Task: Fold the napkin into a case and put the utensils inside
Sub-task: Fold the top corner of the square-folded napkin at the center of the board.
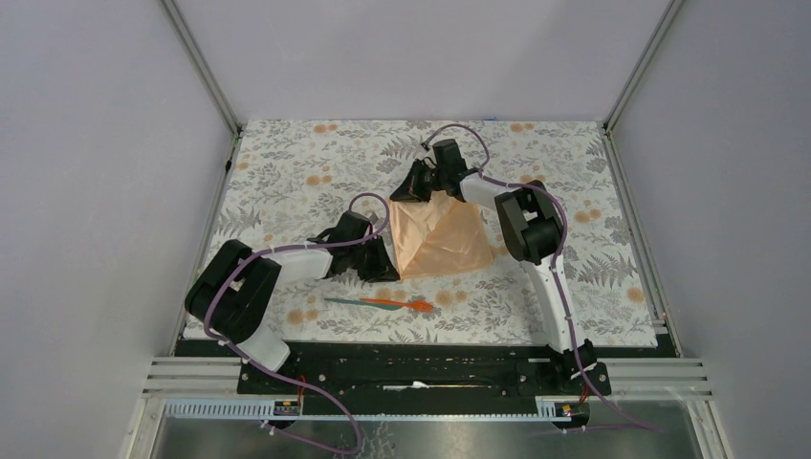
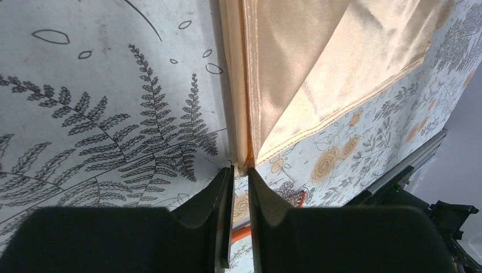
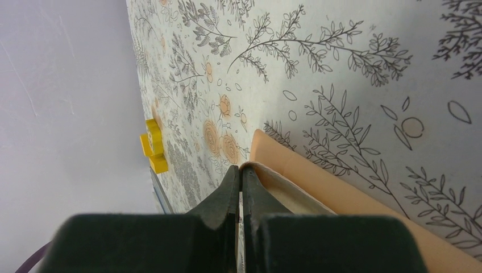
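Centre frame, the peach napkin (image 1: pixel 442 237) lies on the floral tablecloth (image 1: pixel 287 182). The left gripper (image 1: pixel 381 260) is slightly open at its lower-left corner and the right gripper (image 1: pixel 417 185) clamps its upper-left corner. The utensils (image 1: pixel 383 303) lie below.

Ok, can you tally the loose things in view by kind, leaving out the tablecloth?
Peach-orange cloth napkin: 1
Thin plastic utensils: 2 (teal-green one, orange-red one)
Small yellow block: 1
Total: 4
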Robot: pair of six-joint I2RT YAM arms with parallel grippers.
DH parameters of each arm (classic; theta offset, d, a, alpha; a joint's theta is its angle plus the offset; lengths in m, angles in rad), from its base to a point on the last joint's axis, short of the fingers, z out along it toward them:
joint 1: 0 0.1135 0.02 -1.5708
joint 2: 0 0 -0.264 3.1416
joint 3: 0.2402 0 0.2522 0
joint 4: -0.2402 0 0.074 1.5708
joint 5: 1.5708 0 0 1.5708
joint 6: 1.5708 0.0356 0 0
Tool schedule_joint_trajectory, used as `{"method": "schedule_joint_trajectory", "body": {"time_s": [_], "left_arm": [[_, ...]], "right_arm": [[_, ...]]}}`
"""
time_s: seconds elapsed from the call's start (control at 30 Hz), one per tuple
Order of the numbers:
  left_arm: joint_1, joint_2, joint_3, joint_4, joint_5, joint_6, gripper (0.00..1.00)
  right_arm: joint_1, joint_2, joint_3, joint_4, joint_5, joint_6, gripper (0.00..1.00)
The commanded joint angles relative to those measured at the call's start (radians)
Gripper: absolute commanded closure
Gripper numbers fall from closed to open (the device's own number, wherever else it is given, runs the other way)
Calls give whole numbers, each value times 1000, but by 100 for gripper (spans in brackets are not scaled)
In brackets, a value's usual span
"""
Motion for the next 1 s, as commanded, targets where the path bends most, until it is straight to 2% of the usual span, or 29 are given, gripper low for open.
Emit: {"method": "schedule_joint_trajectory", "body": {"time_s": [0.0, 0.3, 0.6, 0.63, 0.73, 0.83, 0.97], "left_arm": [[0, -12, -29, -28, -42, 16, 79], [1, -19, -23, -28, -40, 12, 78], [0, -59, -9, -60, -41, 10, 78], [0, -71, -5, -64, -40, 8, 77], [0, -100, 16, -96, -43, 13, 75], [1, -132, 32, -129, -43, 20, 74], [2, -179, 56, -170, -33, 26, 71]], "right_arm": [[12, 26, 69, -1, 5, -11, 100], [10, 50, 108, -17, 3, -15, 100], [11, 60, 121, -25, -5, -20, 83], [11, 60, 124, -30, -4, -20, 81], [11, 54, 132, -40, -12, -31, 65], [9, 28, 143, -73, -23, -49, 56], [9, -44, 157, -187, -34, -110, 42]]}}
